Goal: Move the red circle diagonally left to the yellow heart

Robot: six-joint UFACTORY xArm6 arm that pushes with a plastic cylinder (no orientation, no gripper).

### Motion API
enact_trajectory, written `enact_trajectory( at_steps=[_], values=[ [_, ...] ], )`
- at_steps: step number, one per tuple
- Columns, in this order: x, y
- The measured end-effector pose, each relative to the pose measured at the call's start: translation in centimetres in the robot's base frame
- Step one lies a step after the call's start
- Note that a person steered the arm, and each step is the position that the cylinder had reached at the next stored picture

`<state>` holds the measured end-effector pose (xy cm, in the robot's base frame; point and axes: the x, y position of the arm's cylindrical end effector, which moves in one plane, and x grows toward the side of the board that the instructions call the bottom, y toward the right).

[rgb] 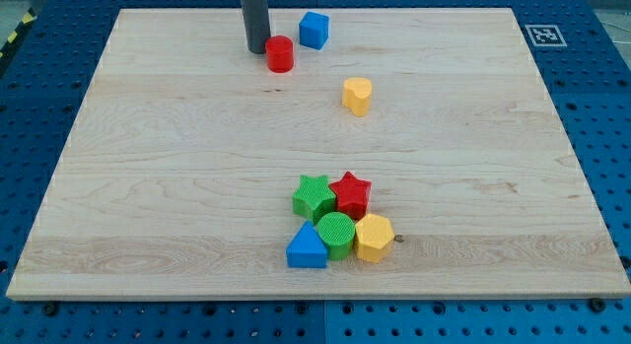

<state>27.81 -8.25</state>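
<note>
my tip [256, 50], just left of red circle [280, 54]

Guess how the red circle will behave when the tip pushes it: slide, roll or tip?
Probably slides: the red circle stands on a flat end on the smooth wooden board, so rolling looks unlikely. It looks squat, so tipping seems unlikely too. Its round side may let it slip off my tip, which sits just at its left.

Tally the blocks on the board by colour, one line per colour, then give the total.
Red: 2, the red circle and red star
Blue: 2, the blue cube and blue triangle
Yellow: 2, the yellow heart and yellow hexagon
Green: 2, the green star and green circle
Total: 8
</note>
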Motion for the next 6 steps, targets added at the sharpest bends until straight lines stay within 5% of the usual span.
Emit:
enact_trajectory(
  at_steps=[6],
  values=[
    [3.1,6.0]
  ],
)
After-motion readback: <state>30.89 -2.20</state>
